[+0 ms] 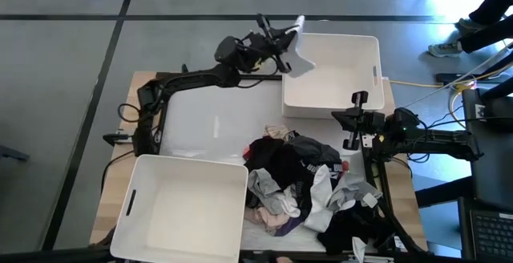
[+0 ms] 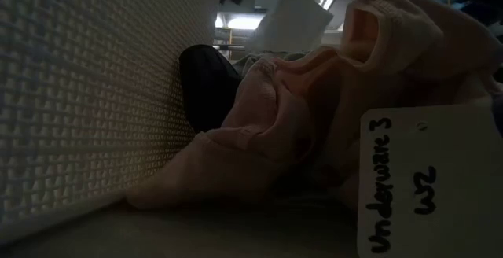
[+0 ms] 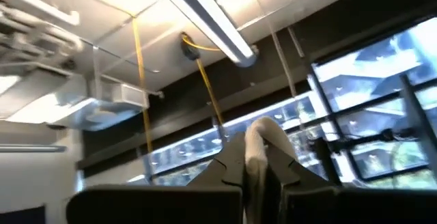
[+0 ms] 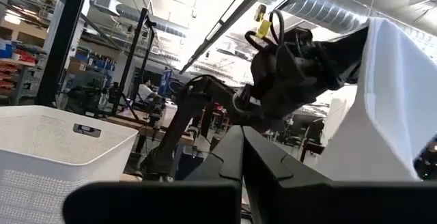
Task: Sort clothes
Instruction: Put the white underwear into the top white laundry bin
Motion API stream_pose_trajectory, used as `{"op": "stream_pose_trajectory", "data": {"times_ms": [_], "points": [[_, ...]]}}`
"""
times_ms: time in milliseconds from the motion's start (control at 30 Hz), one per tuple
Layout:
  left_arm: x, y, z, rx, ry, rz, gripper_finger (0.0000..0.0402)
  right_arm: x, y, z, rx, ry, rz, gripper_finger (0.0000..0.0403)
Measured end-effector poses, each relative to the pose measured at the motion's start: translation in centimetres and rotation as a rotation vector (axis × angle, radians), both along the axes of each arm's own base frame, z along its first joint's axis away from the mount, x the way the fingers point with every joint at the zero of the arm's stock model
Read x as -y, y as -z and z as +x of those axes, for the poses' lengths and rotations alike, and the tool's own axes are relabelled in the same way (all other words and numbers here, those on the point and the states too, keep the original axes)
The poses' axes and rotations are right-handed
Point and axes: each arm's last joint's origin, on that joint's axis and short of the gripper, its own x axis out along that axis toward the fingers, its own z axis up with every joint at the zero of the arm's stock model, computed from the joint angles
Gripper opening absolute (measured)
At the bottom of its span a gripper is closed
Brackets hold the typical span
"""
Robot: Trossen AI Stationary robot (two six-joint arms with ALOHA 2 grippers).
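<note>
White cloth hangs pinched in the left jaws over the far bin at its 9 o'clock rim, while the empty, closed right jaws wait at 12 o'clock of the clothes heap on the bench, nearer it.

My left pincer is black and pinches a plain white garment, pale against the white far bin. The near bin is white too, its wall patterned with a fine woven grid. Beside that near bin the clothes heap mixes black, grey and white, with a pale pink piece at its edge and a speck of red. A white tag on the pink piece carries black handwriting. The table is light wood under a white sheet. My right pincer is black.
</note>
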Motion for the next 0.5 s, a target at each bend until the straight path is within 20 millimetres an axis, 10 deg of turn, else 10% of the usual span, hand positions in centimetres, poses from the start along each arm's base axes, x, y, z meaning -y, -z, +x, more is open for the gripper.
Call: {"op": "stream_pose_trajectory", "data": {"times_ms": [500], "points": [[-1.3, 9.7, 5.5, -0.36, 0.046, -0.174, 0.0002, 0.0, 0.1, 0.1, -0.015, 0.0, 0.002, 0.001]]}}
